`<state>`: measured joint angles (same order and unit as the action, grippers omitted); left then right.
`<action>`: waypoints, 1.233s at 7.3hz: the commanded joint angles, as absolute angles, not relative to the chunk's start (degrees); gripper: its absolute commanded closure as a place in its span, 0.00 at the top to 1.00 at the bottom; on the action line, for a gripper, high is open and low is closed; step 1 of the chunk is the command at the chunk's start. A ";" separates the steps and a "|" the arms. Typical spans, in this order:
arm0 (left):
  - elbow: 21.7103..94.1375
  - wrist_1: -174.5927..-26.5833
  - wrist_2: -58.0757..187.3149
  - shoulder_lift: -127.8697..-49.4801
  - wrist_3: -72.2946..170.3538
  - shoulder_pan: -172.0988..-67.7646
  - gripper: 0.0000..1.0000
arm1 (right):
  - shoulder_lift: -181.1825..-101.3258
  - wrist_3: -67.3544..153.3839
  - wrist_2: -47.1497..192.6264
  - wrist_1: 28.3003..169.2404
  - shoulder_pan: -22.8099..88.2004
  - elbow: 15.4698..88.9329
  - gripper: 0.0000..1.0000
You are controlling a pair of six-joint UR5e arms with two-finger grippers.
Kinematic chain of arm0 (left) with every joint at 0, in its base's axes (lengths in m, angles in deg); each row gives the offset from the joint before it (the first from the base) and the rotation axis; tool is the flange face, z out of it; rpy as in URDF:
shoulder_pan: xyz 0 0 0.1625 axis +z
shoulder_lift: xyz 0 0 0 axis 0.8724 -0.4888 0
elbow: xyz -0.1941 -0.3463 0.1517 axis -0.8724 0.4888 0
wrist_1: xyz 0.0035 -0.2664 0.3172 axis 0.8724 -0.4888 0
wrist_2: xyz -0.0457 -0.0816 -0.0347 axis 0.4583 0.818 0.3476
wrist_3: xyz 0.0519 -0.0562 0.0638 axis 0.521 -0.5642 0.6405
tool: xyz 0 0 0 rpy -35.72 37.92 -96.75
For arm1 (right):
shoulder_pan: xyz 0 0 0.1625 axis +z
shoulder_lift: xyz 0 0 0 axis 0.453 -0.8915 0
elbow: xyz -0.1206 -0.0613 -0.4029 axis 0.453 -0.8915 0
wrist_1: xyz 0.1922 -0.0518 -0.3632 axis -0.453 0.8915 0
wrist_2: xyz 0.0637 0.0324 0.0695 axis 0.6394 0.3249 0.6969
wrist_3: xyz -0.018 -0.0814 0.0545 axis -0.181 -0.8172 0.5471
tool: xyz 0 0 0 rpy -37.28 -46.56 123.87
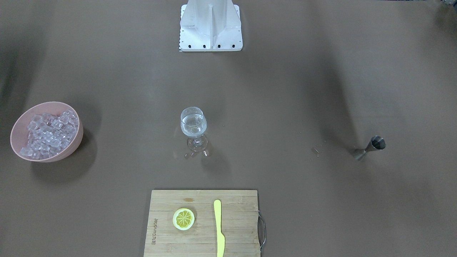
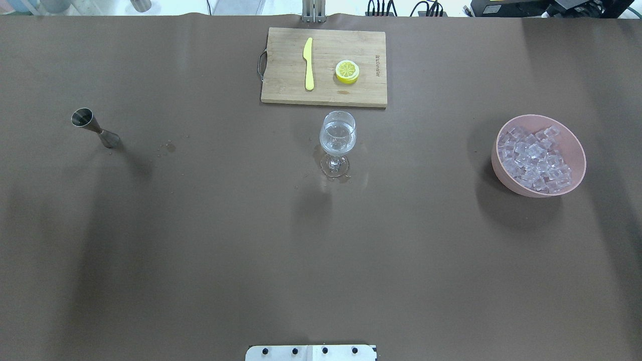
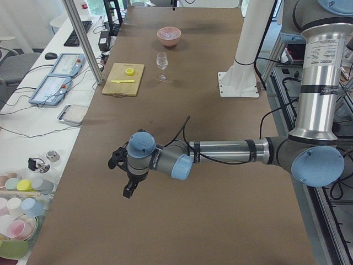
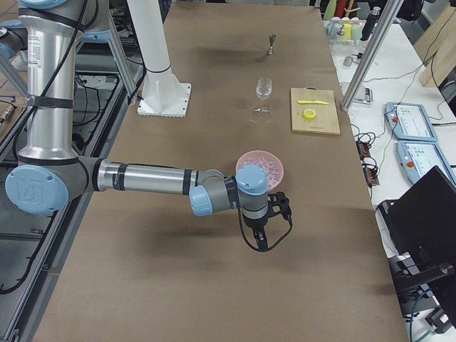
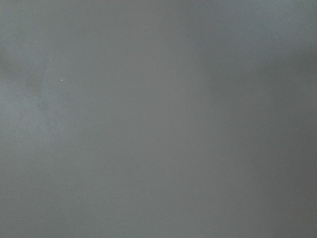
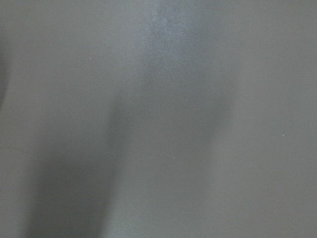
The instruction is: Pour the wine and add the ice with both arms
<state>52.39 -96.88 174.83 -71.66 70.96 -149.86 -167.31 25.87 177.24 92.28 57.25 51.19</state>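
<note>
Overhead exterior view: the wine sits in a glass at the middle of the counter, with drops around its foot. Ice fills a pink bowl on the right. A jigger stands on the left. The left arm and right arm reach over the counter's 2 ends. I cannot tell whether the left fingers or right fingers are apart or together.

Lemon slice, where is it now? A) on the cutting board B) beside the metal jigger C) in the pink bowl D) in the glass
A: the lemon slice lies on the wooden cutting board, next to the yellow knife without touching it.
</note>
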 commanded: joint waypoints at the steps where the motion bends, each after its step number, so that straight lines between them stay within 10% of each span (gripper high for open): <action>1: 51.94 -97.85 175.10 -76.35 69.49 -149.86 0.98 | -166.90 25.72 177.42 91.98 57.26 51.31 1.00; 9: 65.06 -133.20 144.82 -72.63 9.52 -117.17 0.99 | -167.69 26.60 177.51 91.98 57.26 51.49 1.00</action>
<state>59.00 -131.42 158.02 -75.53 20.65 -127.48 -167.62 26.60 177.44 91.98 57.26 51.45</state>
